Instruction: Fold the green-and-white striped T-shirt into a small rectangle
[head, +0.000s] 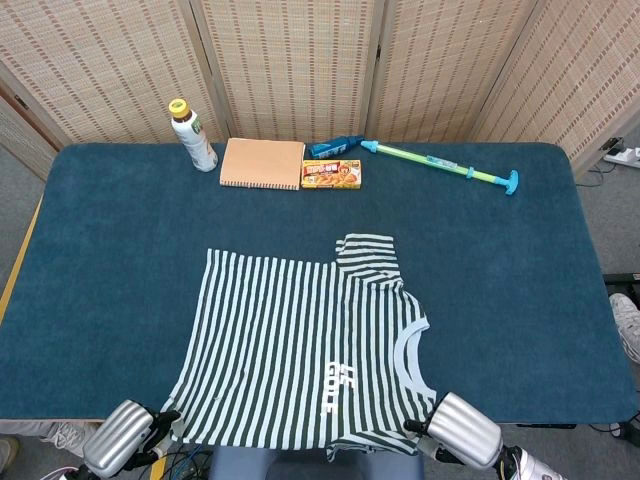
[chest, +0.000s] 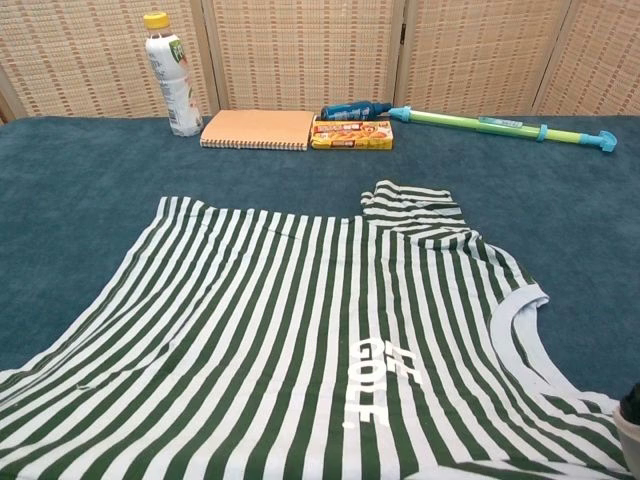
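Blue felt table (head: 110, 250): limp striped T-shirt (head: 300, 340), both robot hands gripping near edge.

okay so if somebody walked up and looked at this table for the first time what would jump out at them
The green-and-white striped T-shirt would: it is spread out at the near edge of the blue table, white lettering up, its near edge held up over the front. The left hand and right hand sit at its two near corners. Along the far edge stand a bottle, a notebook, a snack box and a green water squirter.
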